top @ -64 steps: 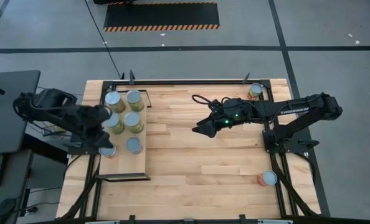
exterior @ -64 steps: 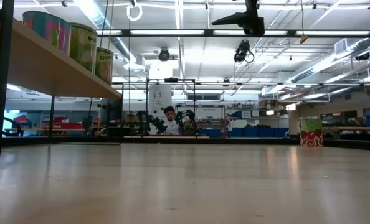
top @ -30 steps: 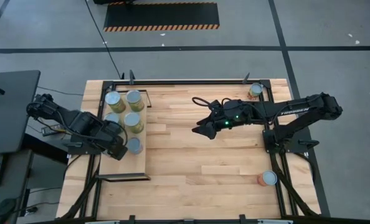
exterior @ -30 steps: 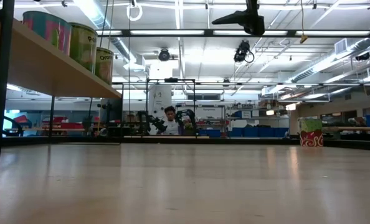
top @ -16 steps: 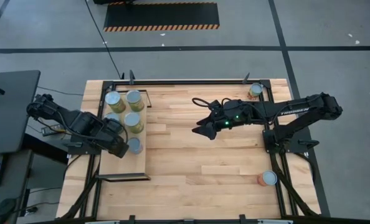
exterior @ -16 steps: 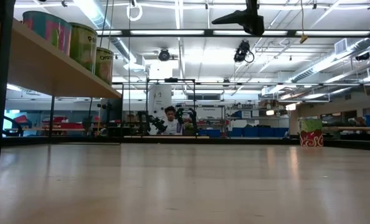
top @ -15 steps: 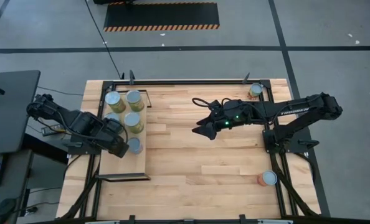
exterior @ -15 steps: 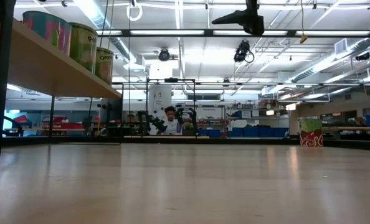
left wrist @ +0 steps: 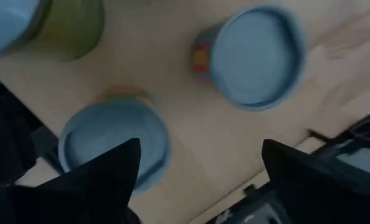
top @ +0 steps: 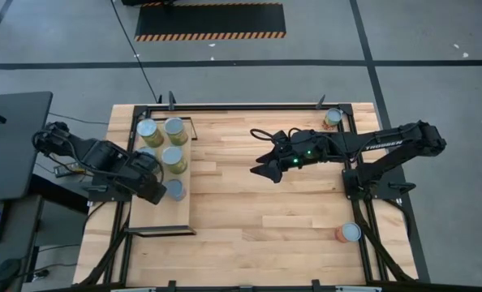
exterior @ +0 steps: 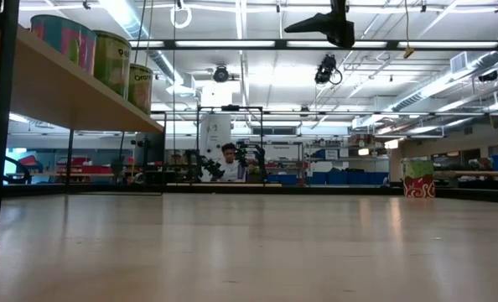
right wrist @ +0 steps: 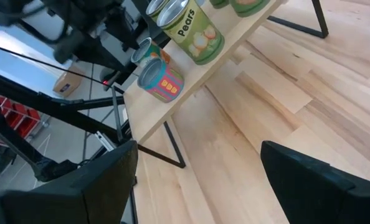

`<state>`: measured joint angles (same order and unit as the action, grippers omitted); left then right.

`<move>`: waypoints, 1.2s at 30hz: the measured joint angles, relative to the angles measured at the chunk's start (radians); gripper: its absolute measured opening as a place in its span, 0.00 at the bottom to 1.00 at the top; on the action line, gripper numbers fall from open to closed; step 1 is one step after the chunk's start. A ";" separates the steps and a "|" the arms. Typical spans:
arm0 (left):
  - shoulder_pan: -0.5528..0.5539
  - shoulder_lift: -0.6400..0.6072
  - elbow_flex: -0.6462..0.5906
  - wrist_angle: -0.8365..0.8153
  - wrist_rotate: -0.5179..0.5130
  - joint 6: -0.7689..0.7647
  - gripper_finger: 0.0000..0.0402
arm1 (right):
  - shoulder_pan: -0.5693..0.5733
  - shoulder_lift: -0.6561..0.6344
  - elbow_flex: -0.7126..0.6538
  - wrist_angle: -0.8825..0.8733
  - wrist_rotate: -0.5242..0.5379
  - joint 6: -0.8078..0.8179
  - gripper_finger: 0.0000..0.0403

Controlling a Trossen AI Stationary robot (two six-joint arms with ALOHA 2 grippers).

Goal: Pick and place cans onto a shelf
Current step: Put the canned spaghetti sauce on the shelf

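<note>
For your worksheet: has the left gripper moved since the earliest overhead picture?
Yes. The left gripper came lower and turned over the shelf's near end, now beside the can.

Both arms all black, chunky jointed links; the right arm (top: 387, 139) carries white lettering, a green light glowing near its wrist, a looping black cable.

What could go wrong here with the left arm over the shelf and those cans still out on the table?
The left pincer hangs open right above the cans on the shelf; pulling away carelessly could clip the nearest can and tip it into its neighbours. Two cans remain at the table's right edge, the far can and the near can; a clumsy grasp by the right pincer might nudge either one off.
</note>
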<state>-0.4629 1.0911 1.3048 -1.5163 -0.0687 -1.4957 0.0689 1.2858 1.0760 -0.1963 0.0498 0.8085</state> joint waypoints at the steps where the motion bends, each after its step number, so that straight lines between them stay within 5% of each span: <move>1: 0.000 0.000 0.015 -0.001 -0.009 0.000 0.85 | 0.000 0.000 0.000 0.000 0.000 0.000 0.86; 8: 0.000 0.000 0.119 0.123 -0.183 0.077 0.85 | -0.006 -0.030 0.000 -0.004 0.006 -0.076 0.86; 20: 0.002 0.003 0.140 0.905 -0.476 0.718 0.85 | -0.168 -0.249 0.000 -0.266 0.173 -0.228 0.86; 26: 0.002 0.003 0.140 1.231 -0.626 1.059 0.85 | -0.258 -0.313 0.000 -0.506 0.454 -0.128 0.86; 30: 0.023 0.021 0.141 1.399 -0.731 1.262 0.85 | -0.311 -0.315 0.000 -0.673 0.468 -0.046 0.86; 36: 0.093 0.021 0.141 1.420 -0.687 1.298 0.85 | -0.432 -0.313 -0.001 -1.052 0.528 0.180 0.86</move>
<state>-0.3701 1.1126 1.4456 -0.0966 -0.7557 -0.1978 -0.3628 0.9724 1.0754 -1.2480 0.5776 0.9880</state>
